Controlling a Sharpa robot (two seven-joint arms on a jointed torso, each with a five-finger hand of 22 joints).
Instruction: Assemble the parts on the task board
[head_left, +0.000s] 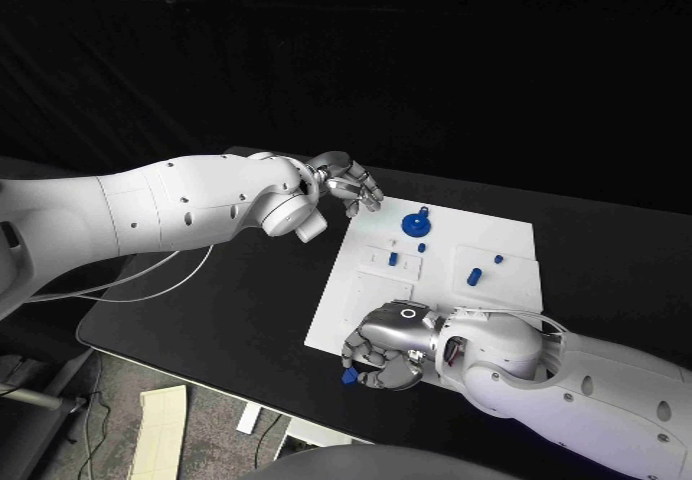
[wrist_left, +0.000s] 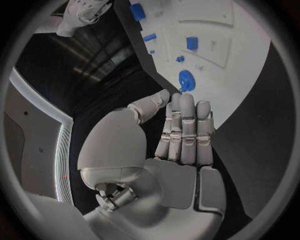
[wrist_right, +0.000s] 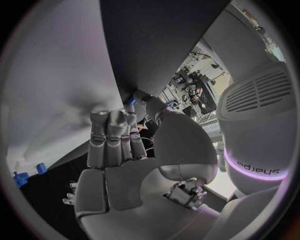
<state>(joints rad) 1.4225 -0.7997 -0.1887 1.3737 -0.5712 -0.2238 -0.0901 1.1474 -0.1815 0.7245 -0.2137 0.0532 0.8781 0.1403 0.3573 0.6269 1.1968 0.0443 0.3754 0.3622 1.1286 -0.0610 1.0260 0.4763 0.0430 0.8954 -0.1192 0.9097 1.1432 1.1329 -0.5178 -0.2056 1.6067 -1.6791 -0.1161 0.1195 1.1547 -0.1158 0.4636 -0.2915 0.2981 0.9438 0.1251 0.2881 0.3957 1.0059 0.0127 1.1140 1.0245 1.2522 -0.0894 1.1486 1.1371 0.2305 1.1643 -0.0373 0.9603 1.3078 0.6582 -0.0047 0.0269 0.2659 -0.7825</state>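
Observation:
The white task board (head_left: 490, 235) lies mid-table with several blue parts on it: a round knob (head_left: 417, 222), a short peg (head_left: 472, 275) and smaller pieces (head_left: 392, 259). My left hand (head_left: 351, 185) hovers at the board's far left corner, fingers straight and side by side, holding nothing. In the left wrist view the round knob (wrist_left: 185, 80) lies just beyond its fingertips (wrist_left: 187, 102). My right hand (head_left: 387, 352) is at the board's near left corner, off its edge, and pinches a small blue part (head_left: 348, 378) between thumb and a finger; that part (wrist_right: 130, 100) also sits at the fingertips in the right wrist view.
Black tabletop (head_left: 216, 310) surrounds the board. A white cable (head_left: 159, 285) loops off the table's left side. The table's near edge runs close under my right hand, with floor and a pale panel (head_left: 162, 420) below.

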